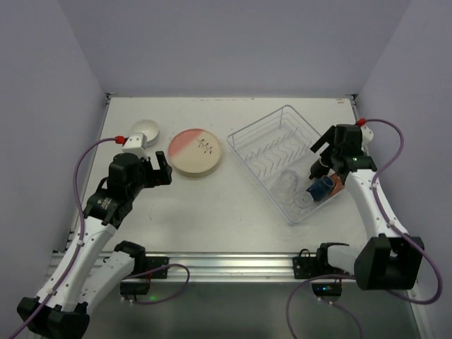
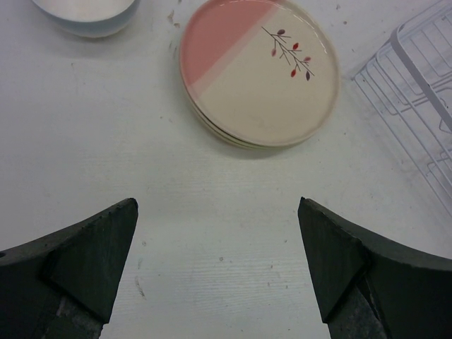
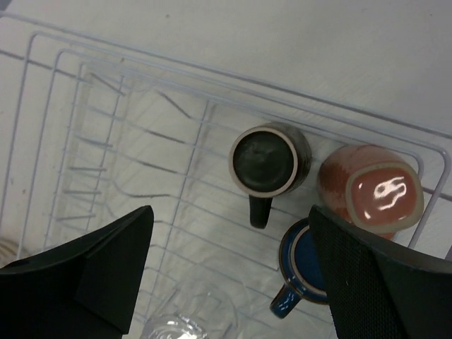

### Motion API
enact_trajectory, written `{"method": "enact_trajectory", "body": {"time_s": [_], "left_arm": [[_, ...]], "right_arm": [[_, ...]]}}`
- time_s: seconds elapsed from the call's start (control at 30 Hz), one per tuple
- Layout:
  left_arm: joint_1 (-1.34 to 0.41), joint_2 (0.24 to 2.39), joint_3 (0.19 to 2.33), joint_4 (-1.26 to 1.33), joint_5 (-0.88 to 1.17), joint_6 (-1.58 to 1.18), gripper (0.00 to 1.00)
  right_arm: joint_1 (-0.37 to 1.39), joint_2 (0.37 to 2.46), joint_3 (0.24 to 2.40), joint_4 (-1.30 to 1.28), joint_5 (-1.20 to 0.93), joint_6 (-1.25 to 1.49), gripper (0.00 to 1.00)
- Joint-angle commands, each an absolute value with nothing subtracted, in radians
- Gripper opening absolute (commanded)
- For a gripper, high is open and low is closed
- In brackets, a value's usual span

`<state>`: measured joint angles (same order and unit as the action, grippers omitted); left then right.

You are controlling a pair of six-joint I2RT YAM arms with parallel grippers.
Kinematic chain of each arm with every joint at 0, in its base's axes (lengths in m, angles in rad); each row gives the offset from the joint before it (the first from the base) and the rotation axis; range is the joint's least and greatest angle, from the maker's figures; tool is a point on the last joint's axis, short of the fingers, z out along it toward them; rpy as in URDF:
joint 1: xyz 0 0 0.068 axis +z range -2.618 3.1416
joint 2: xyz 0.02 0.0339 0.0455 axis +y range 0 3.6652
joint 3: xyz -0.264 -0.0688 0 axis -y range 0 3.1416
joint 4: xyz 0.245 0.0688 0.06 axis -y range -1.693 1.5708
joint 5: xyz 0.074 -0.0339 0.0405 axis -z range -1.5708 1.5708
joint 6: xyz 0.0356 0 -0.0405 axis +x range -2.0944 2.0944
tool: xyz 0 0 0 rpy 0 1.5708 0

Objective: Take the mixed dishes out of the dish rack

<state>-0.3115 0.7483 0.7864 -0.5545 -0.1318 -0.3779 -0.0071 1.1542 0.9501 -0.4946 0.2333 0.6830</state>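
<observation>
**Operator:** How far along am I?

**Spotter:** About halfway, by my reckoning. In the overhead view your stack of plates [image 1: 195, 151], pink half uppermost, lies on the table left of centre. The small white bowl [image 1: 145, 130] sits just to its upper left. Both are outside the dish rack [image 1: 263, 150], which stands right of centre.

**Operator:** And what's left?

**Spotter:** Five pieces, all at the rack's lower right end. The right wrist view shows you the brown mug [image 3: 268, 161] at centre and the salmon cup [image 3: 371, 189] to its right. The dark blue cup [image 3: 304, 272] is below them. Two clear glasses [image 1: 287, 182] lie just left of the cups in the overhead view.

**Operator:** Grippers?

**Spotter:** Your left gripper [image 2: 215, 240] hangs over bare table below the plates, jaws wide, holding nothing. Your right gripper [image 3: 229, 261] hovers above the cups, also spread wide and empty.

**Operator:** Anything you can't see?

**Spotter:** You can't count the plates for sure; only their stacked edges show. The bowl is cut off at the left wrist view's top edge. The right finger covers part of the blue cup, and the glasses are faint against the wires.
</observation>
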Motion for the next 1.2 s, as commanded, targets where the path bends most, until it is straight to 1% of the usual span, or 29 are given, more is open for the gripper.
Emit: {"method": "enact_trajectory", "body": {"time_s": [0.0,0.1,0.17,0.27,0.4,0.6,0.83,0.97,1.1,1.13,1.17], "left_arm": [[-0.322,0.739,0.773,-0.512,-0.135,-0.362,1.00],[-0.325,0.739,0.773,-0.512,-0.135,-0.362,1.00],[-0.327,0.741,0.775,-0.514,-0.135,-0.362,1.00],[-0.328,0.749,0.775,-0.514,-0.133,-0.362,1.00],[-0.331,0.756,0.776,-0.515,-0.136,-0.362,1.00],[-0.334,0.752,0.776,-0.520,-0.153,-0.368,1.00],[-0.336,0.758,0.778,-0.522,-0.155,-0.368,1.00],[-0.337,0.758,0.778,-0.522,-0.161,-0.370,1.00],[-0.339,0.759,0.778,-0.523,-0.161,-0.371,1.00],[-0.339,0.761,0.778,-0.523,-0.161,-0.371,1.00],[-0.339,0.759,0.778,-0.523,-0.161,-0.371,1.00]], "right_arm": [[-0.011,1.253,1.049,-0.491,0.424,0.718,0.91],[-0.011,1.350,1.101,-0.515,0.453,0.726,0.89],[-0.011,1.385,1.114,-0.537,0.462,0.754,0.88],[-0.009,1.403,1.080,-0.485,0.456,0.750,0.86],[-0.011,1.472,1.106,-0.488,0.453,0.753,0.86],[-0.011,1.518,1.060,-0.433,0.403,0.784,0.80],[-0.011,1.598,1.091,-0.436,0.396,0.779,0.74],[-0.011,1.595,1.086,-0.437,0.397,0.785,0.70],[-0.011,1.594,1.074,-0.446,0.393,0.790,0.63],[-0.011,1.592,1.071,-0.448,0.393,0.790,0.55],[-0.011,1.589,1.068,-0.449,0.396,0.793,0.49]]}}
